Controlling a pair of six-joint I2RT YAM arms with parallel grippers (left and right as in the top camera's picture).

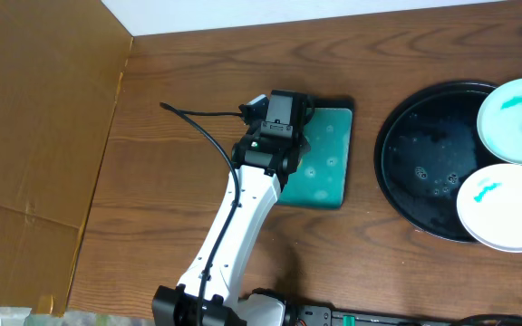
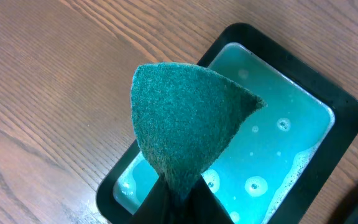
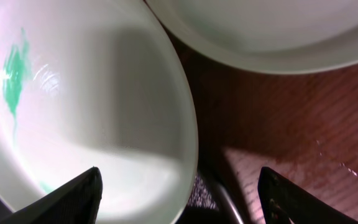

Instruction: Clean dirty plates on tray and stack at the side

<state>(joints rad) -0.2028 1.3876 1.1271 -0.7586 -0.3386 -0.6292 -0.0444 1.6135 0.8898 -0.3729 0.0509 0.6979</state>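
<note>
The large black tray [image 1: 415, 163] lies at the right. Two white plates with turquoise smears rest on it: one at the far right [image 1: 515, 113], one at the near right [image 1: 506, 206]. A third plate is out of view. My left gripper [image 1: 284, 113] hangs over a small teal tray [image 1: 329, 158] and is shut on a green sponge [image 2: 185, 124], held above the soapy water. My right gripper [image 3: 179, 177] is open, its fingers on either side of the rim of a smeared plate [image 3: 86, 106]. A second plate [image 3: 260, 31] lies just beyond it.
The small black-edged teal tray [image 2: 278, 143] holds bubbly turquoise water. A brown cardboard panel [image 1: 34, 136] stands along the table's left side. A white wall edge runs along the back. Bare wood [image 1: 170, 190] lies between the panel and the trays.
</note>
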